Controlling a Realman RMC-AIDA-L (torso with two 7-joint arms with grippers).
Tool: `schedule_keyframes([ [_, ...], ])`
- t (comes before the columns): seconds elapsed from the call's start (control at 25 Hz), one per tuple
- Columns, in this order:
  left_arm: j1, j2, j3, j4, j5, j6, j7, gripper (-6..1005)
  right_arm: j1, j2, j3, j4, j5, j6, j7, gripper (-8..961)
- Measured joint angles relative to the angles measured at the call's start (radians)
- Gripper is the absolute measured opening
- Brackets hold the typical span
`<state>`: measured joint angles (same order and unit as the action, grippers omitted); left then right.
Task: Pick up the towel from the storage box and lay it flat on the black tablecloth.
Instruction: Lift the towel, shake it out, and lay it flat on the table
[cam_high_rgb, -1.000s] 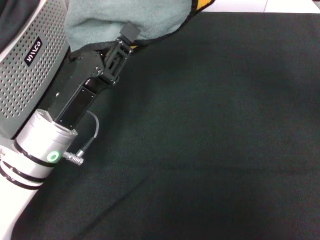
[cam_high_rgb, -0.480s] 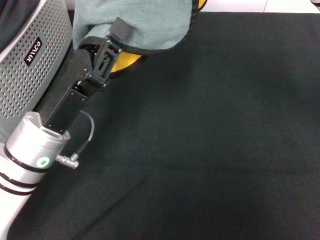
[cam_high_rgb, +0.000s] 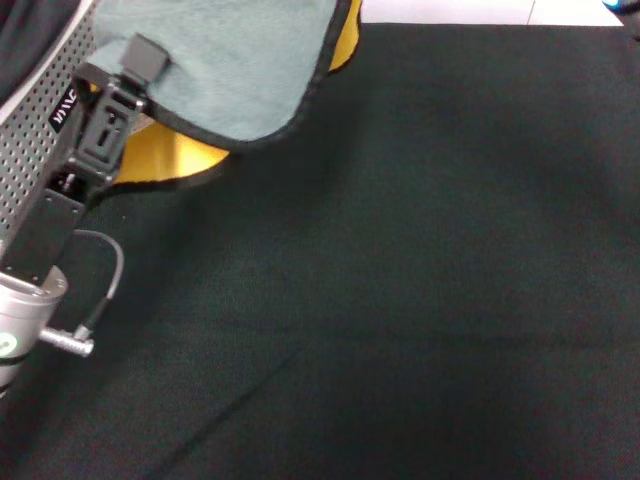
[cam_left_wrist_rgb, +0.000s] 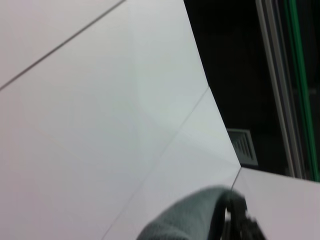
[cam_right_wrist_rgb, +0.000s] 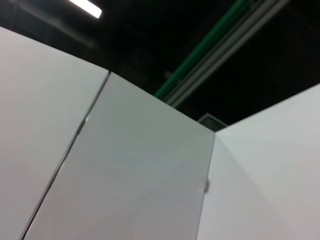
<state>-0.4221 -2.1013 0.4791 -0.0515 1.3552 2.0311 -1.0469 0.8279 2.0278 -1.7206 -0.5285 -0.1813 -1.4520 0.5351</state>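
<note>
1. Currently, the left gripper (cam_high_rgb: 135, 75) is seen in the head view at the upper left, raised above the black tablecloth (cam_high_rgb: 420, 280) and just beside the wall of the storage box (cam_high_rgb: 45, 130).
2. Its jaws are closed on the towel (cam_high_rgb: 225, 70); one black finger (cam_high_rgb: 105, 130) is visible under the cloth, and a small black pad is pressed onto the grey-green upper side.
3. The towel is held up in the air at its edge. From the jaws it spreads away from the box, toward the far edge of the tablecloth.
4. The grey-green side is turned upward, and the bright yellow-orange side is shown below the jaws, where the cloth hangs down in a fold.
5. A black trim is seen along the curved edge of the towel, on the side far from the jaws.
6. Whether the lowest yellow fold touches the tablecloth cannot be told.
7. The perforated light-grey wall of the storage box, with its white logo on a black patch, is partly hidden behind the finger.
8. A thin grey cable (cam_high_rgb: 105, 290) is looped out from the wrist of the left arm, behind the jaws.
9. In the left wrist view, a grey-green fold of the towel (cam_left_wrist_rgb: 187, 217) is seen close to the camera against white wall panels.
10. The right gripper is not visible in any view; only white panels and a dark ceiling are shown by the right wrist camera.
</note>
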Motion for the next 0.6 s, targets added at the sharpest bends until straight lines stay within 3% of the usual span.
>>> schedule_keyframes([
  [0.24,0.008,0.001,-0.002,0.044,-0.027,0.003,-0.108,92,-0.07,0.0,-0.048,0.02,-0.006,0.0,0.002,16],
  [0.6,-0.03,0.002,0.0,0.07,-0.032,0.004,-0.185,89,-0.147,0.0,-0.089,0.113,-0.006,0.006,0.005,17],
])
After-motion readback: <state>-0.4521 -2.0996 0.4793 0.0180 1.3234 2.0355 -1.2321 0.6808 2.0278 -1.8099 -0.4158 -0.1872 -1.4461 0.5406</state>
